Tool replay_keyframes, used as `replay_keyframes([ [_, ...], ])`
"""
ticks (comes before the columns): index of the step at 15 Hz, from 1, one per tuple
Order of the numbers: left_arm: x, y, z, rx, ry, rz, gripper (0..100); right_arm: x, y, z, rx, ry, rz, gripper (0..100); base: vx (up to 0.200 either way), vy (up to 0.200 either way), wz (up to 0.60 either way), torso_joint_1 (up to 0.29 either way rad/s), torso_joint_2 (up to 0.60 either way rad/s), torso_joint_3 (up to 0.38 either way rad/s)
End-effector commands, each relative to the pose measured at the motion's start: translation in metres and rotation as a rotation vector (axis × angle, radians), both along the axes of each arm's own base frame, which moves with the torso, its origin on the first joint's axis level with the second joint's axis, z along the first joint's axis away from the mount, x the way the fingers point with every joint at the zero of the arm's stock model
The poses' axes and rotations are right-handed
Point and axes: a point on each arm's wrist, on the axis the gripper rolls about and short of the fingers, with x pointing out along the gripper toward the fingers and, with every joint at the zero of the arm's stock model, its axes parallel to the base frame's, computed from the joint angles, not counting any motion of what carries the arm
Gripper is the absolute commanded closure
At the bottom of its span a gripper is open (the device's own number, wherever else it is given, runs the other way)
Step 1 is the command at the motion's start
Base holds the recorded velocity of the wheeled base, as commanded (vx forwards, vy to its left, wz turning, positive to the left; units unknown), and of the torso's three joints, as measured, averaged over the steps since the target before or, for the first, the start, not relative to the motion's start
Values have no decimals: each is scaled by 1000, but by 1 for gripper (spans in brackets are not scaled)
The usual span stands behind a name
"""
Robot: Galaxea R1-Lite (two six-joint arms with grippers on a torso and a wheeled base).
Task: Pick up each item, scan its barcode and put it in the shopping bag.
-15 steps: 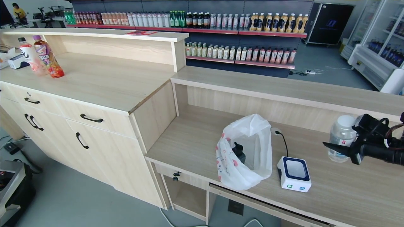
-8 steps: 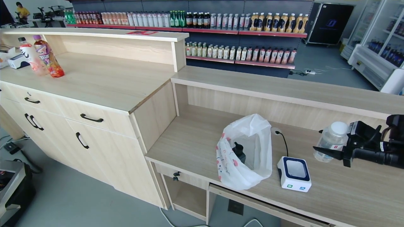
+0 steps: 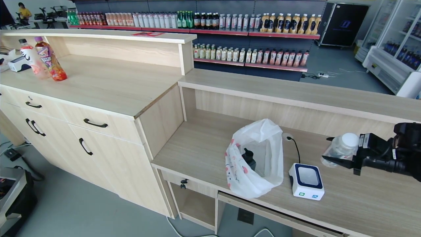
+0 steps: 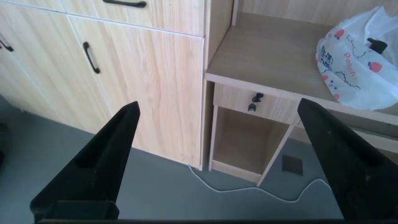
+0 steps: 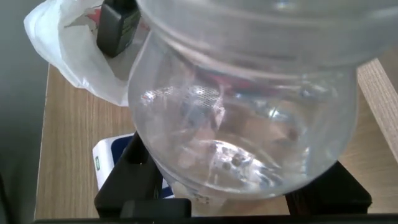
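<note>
Clear bottle [image 3: 338,149], white cap: one, tilted above the counter's [image 3: 361,204] right rear, clamped in the right gripper [image 3: 327,148]; arm level. Scanner [image 3: 306,181]: one, front edge. Shopping bag [image 3: 255,164]: one, beside the scanner. Left gripper [image 4: 217,107]: fingers spread, empty, above the floor.
</note>
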Motion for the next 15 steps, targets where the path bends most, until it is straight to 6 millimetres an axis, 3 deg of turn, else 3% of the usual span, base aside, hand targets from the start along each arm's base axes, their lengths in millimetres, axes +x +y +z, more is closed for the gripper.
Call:
replay_keyframes([
  [1,0,0,0,0,1,-1,0,1,0,-2,3,1,11,100,0,0,0,0,0,0],
  [5,0,0,0,2,1,-1,0,1,1,-2,-19,-49,61,100,0,0,0,0,0,0],
  [15,0,0,0,2,1,1,0,4,0,-26,-106,-138,143,100,0,0,0,0,0,0],
])
